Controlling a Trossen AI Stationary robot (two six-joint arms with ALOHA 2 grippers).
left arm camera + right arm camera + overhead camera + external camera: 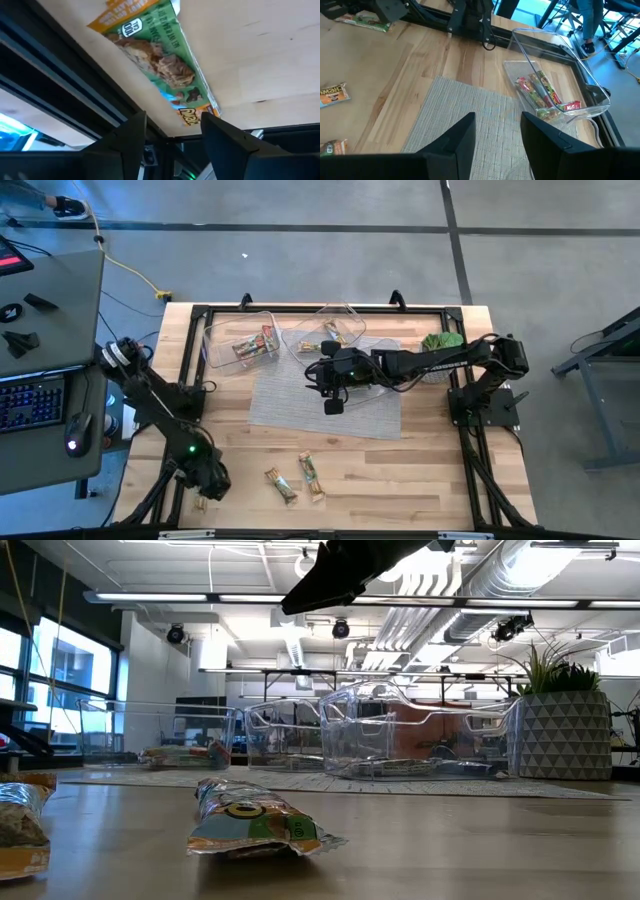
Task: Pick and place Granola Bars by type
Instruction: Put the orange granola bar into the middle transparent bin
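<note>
Left claw (172, 132) is held released over a green-tan bar (160, 62) at the worktop's (430, 480) near-left corner for pickup, while the empty, parted right claw (497, 127) is poised over the grey mat (300, 395) beside tubs (240, 340) where sorted bars are kept.

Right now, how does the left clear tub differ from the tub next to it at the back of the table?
The left tub holds several bars, red-pink and green wrappers among them; the right tub shows only a couple of tan ones. The left tub sits on bare wood beside the grey mat; the right tub's near edge overlaps the mat. Both are clear, open-topped plastic.
</note>
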